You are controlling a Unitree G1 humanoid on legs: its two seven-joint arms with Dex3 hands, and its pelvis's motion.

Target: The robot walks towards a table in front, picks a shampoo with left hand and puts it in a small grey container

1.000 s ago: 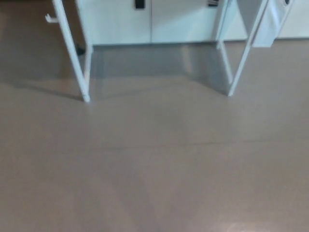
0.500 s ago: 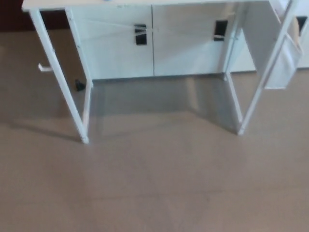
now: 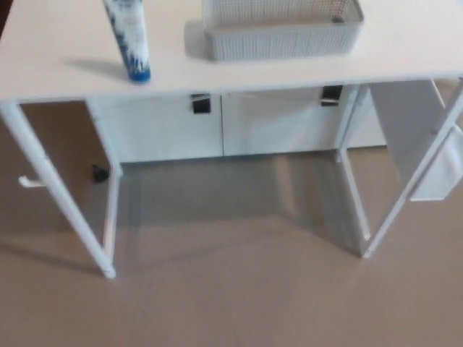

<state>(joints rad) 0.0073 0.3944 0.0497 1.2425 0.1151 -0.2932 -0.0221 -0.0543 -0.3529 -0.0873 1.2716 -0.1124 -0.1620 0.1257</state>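
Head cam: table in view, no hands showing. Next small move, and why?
Probably a short step forward, biased left. The shampoo stands upright on the left part of the table, the grey container sits to its right, and open floor lies in front, so it likely isn't within reach yet.

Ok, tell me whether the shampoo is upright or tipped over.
Upright, leaning slightly: the shampoo stands on its blue cap end on the table, beside the grey container.
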